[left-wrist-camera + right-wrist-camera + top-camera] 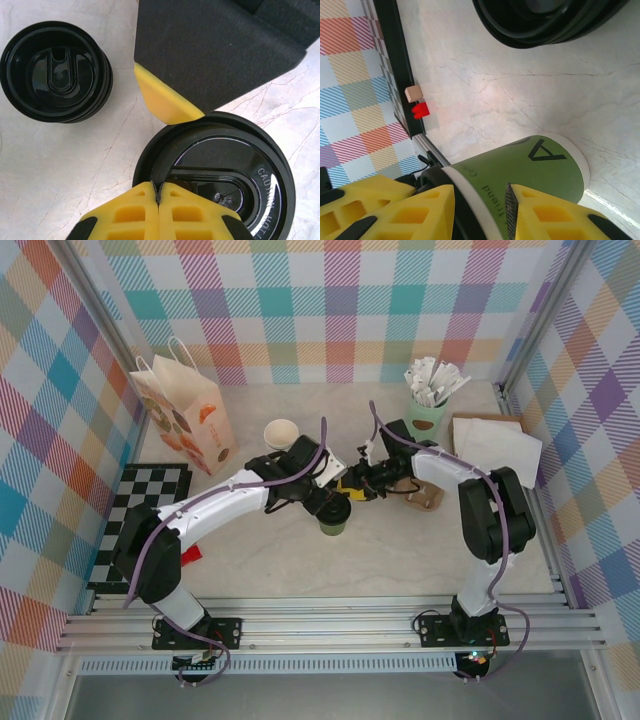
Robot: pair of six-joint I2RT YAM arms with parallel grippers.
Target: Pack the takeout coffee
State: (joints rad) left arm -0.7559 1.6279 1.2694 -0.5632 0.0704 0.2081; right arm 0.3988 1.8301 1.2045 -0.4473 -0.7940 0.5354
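Note:
The takeout coffee (333,519), an olive-green cup with a cream rim and a black lid (235,165), stands mid-table. My left gripper (159,192) is shut, its yellow tips resting on the lid's near edge. My right gripper (480,200) comes in from the right, level with the rim. Its jaws stand apart astride the cream rim: one finger (420,210) is by the lid and the other (540,210) is against the green wall (530,165). One of its yellow fingertips (165,100) sits at the lid's far edge.
A stack of black lids (55,70) lies close behind the cup. A printed paper bag (185,415) stands back left, with a lidless cup (281,432) beside it. A mint mug of sachets (427,410) and napkins (495,445) are back right. A checkered mat (140,510) lies left.

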